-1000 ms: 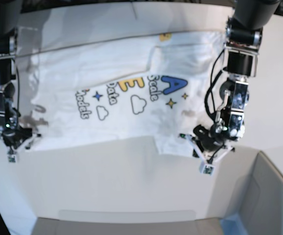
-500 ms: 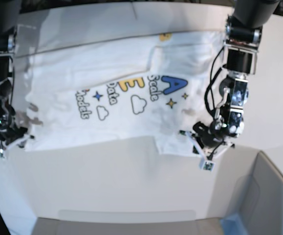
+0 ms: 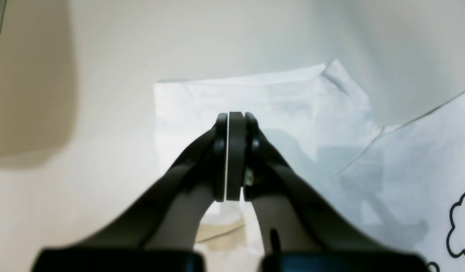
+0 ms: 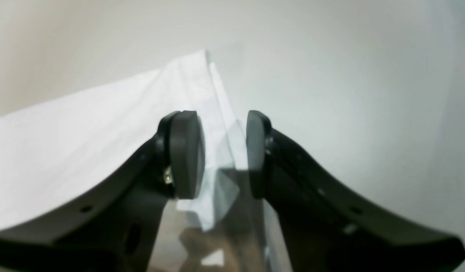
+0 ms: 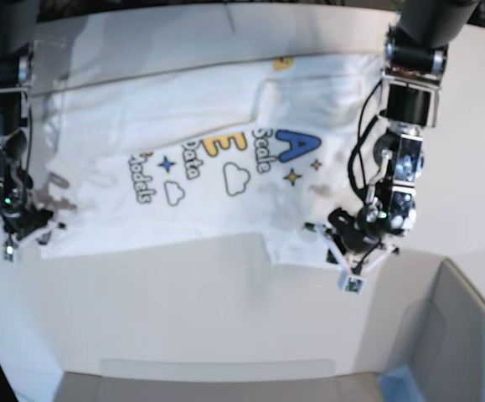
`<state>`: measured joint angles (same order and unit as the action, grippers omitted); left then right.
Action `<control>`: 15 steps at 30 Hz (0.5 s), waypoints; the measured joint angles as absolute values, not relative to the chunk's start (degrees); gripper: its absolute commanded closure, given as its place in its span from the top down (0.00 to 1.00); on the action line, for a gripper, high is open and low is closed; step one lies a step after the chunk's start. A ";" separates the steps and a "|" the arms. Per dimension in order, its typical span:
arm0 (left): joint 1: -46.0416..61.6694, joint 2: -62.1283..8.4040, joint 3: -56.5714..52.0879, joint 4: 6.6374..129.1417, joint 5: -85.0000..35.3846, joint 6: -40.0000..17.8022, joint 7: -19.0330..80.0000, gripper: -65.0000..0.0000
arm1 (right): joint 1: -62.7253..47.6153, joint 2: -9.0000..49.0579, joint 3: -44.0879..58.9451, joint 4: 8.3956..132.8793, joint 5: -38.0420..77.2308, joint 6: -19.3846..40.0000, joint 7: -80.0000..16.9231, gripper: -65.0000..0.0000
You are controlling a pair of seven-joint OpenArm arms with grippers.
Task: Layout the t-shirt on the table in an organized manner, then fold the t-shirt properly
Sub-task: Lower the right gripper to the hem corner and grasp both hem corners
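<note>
While the shirt [image 5: 200, 167] lies spread print-up across the desk [image 5: 183, 310], with one part already turned over along its far side, the work looks to be at the start of folding the near edge. The left gripper [image 5: 348, 251] sits at the shirt's near corner, on the base view's right, beside the grey bin [image 5: 460, 335]. In the left wrist view its jaws are pressed fully together, and cloth lies right under the tips; whether a pinch of fabric is caught between them I cannot tell. The right gripper [image 4: 222, 151] stands about half open, straddling the hem at the opposite corner, with the cloth edge running between its pads [image 4: 185, 151] and nothing yet clamped.

The next move, as I judge it, calls for the right gripper to close on that hem so both corners are held, then for the two arms to lift together and carry the near edge over the print. Uneven lift would skew the fold or drag the cloth flat across the desk.
</note>
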<state>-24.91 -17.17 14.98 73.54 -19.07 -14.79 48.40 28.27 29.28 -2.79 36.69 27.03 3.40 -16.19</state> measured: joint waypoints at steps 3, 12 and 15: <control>-24.88 -17.17 14.98 73.54 -19.07 -14.63 48.40 0.00 | 27.90 29.17 -3.66 37.08 27.03 3.18 -15.70 0.28; -25.08 -17.15 14.98 73.54 -19.07 -14.66 48.42 0.04 | 25.47 28.73 -5.69 38.98 27.64 2.98 -12.78 0.09; -25.10 -17.12 14.98 73.52 -19.05 -14.76 47.86 0.25 | 23.42 29.02 -5.63 42.24 27.57 2.96 -13.08 0.19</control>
<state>-25.10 -17.12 14.98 73.52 -19.05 -14.76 47.86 23.42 29.02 -5.63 42.24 27.57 2.96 -13.08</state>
